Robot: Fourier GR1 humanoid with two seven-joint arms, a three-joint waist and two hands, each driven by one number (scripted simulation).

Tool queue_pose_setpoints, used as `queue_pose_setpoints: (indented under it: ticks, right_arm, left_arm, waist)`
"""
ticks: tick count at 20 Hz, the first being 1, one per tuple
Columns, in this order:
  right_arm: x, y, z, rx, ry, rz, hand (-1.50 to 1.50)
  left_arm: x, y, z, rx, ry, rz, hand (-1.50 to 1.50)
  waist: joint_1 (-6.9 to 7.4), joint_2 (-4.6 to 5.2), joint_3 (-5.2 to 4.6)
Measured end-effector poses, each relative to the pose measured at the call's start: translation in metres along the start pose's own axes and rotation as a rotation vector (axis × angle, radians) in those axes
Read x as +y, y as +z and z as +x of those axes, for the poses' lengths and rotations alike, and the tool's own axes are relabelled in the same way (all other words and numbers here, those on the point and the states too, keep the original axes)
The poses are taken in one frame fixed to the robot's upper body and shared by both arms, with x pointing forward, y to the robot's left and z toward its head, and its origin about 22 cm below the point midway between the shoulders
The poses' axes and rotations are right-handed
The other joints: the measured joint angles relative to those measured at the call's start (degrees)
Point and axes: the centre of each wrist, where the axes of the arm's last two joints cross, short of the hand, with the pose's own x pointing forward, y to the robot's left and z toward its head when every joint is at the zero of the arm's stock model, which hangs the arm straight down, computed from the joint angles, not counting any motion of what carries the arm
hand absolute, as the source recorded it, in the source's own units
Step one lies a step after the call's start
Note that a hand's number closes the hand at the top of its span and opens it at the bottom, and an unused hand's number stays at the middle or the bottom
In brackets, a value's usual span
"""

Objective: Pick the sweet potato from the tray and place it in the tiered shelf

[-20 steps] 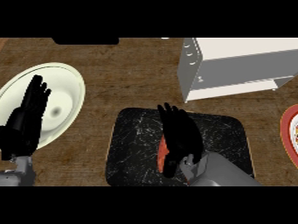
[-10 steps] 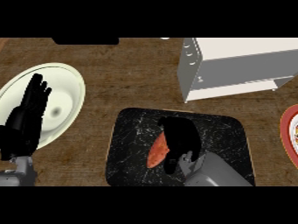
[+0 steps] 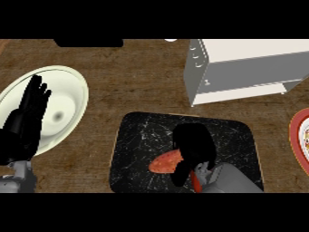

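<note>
An orange sweet potato (image 3: 165, 163) lies on the black marbled tray (image 3: 138, 145) in the lower middle of the head view. My right hand (image 3: 194, 147) covers its right part, fingers curled down round it, so only the left end shows. The white tiered shelf (image 3: 250, 68) stands at the upper right, apart from the tray. At the left edge my left hand (image 3: 24, 122) rests open, fingers up, over the cream plate.
A cream plate (image 3: 66, 97) lies at the left, on the brown wooden counter. A red-rimmed plate (image 3: 302, 140) sits at the right edge. A dark object (image 3: 89, 42) lies along the far edge of the counter.
My right hand's fingers went from straight above the tray to curled down round the sweet potato. The left hand stayed where it was.
</note>
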Motion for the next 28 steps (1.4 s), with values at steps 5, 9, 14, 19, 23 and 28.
queue_pose_setpoints:
  ticks: [5, 9, 14, 19, 23, 28]
  right_arm:
    - [0.008, 0.018, -0.060, 0.011, -0.009, -0.046, 1.50]
    - [0.003, 0.035, -0.080, -0.007, -0.072, -0.057, 1.50]
    - [-0.023, 0.069, -0.083, -0.061, -0.170, -0.113, 1.50]
    - [-0.062, 0.103, -0.075, -0.105, -0.386, -0.281, 1.50]
    - [-0.100, 0.130, -0.073, -0.064, -0.488, -0.423, 1.50]
    - [-0.141, 0.140, -0.087, 0.016, -0.486, -0.568, 1.50]
  left_arm:
    - [0.002, 0.006, -0.006, 0.007, -0.007, 0.004, 0.00]
    - [0.006, 0.003, -0.012, 0.004, 0.000, 0.004, 0.00]
    - [0.003, 0.005, -0.013, 0.009, -0.004, 0.016, 0.00]
    - [0.002, 0.006, -0.013, 0.008, -0.008, 0.019, 0.00]
    - [0.001, 0.007, -0.015, 0.008, -0.006, 0.012, 0.00]
    - [0.001, 0.008, -0.013, 0.002, -0.005, 0.007, 0.00]
  waist:
    - [-0.28, 0.07, 0.05]
    - [-0.31, 0.33, 0.08]
    - [-0.58, 0.40, 0.12]
    - [-0.95, 0.29, 0.11]
    - [-0.66, 0.33, 0.06]
    - [-0.29, 0.42, 0.08]
